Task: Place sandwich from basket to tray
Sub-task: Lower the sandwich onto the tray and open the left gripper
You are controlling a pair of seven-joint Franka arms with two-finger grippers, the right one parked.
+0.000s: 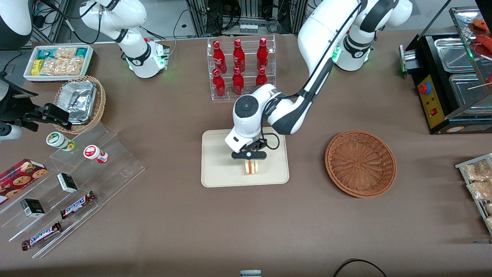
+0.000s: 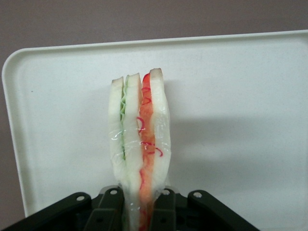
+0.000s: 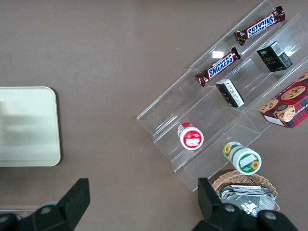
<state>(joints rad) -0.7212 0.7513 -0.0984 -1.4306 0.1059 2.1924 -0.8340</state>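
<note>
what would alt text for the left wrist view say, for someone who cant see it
The gripper holds a plastic-wrapped sandwich edge-up between its black fingers, over the cream tray. The cut edge shows white bread with green and orange-red filling layers. Brown table shows past the tray's rim.

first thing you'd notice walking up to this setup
The gripper over the cream tray, shut on a wrapped sandwich standing on edge with its red and green filling showing. Beside the tray, toward the working arm's end, the reddish wicker basket sits empty. Farther from the front camera, red bottles fill a clear rack.
</note>
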